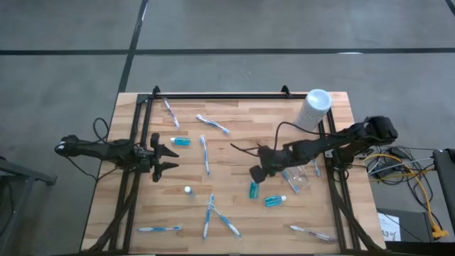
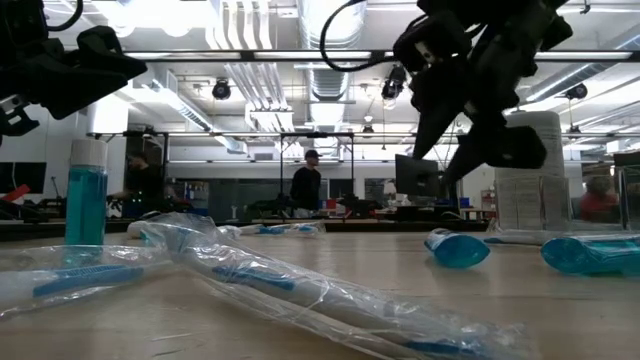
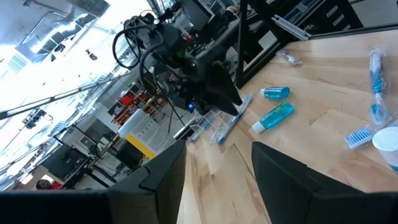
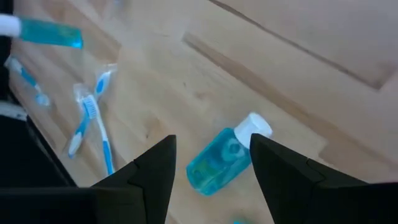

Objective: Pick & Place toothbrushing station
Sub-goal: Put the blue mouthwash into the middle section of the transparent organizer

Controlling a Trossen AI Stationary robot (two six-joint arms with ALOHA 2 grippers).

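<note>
- Wrapped toothbrushes (image 2: 250,275) lie nearest the low camera, crossing the near part of the wooden surface (image 1: 234,153).
- Left claw (image 1: 168,158) hovers over the surface's left side; its fingers are spread and empty.
- Right claw (image 1: 254,173) hangs right of centre, above a blue tube (image 1: 253,189). Its fingers are spread, grasping nothing; in the right wrist view the white-capped tube (image 4: 225,160) lies on the wood between the two fingers (image 4: 155,168).
- Second tube (image 1: 275,201) lies just right of the first, nearer the front edge.
- Clear box stands on the surface just right of the right claw, under the right arm.
- Third tube (image 1: 180,141) lies near the left claw, on its far side.
- Fourth tube (image 1: 188,190) stands upright, near side of the left claw, white cap up.
- Toothbrushes are scattered: two at the far side (image 1: 212,124), one at centre (image 1: 205,153), a crossed cluster at the near centre (image 1: 217,217), one at the near left (image 1: 159,228), one at the near right (image 1: 313,232).
- White cylinder (image 1: 313,109) stands at the far right corner.
- Black frame rail (image 1: 220,95) runs along the far edge.
- People (image 2: 304,186) stand in the room beyond the surface.
</note>
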